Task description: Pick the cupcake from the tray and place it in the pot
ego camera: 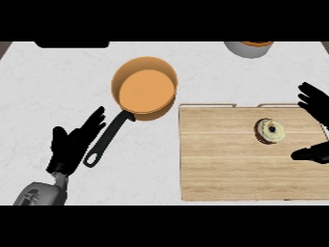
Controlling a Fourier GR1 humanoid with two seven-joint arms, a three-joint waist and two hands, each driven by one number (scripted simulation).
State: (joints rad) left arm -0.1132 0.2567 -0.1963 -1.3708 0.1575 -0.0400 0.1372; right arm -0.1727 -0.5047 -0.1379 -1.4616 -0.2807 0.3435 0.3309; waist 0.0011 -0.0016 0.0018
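Cupcake point(270, 130) on the wooden tray point(224, 164), toward its far right part, upright, top with a dark dot, well apart from the pot point(147, 89). Right hand point(326, 126) just right of cupcake, not touching: fingers point(315, 100) spread and straight on the far side, thumb out on the near side, wide open and empty. Left hand point(73, 141) at the near left of the desk point(46, 87), beside the pot's black handle point(108, 137), fingers up, apart, resting, empty. Pot orange inside, left of the tray's far corner, mouth clear. Grey cup point(249, 48) at the far edge, out of the way. Likely light and soft; frosting apt to smear or crush, wrapper sides probably the sturdier part. Best taken low round the sides, thumb opposite fingers, clear of the top. Small and round, so apt to tip or roll if nudged from one side only. Then lifted clear, carried left and far, set down in the pot.
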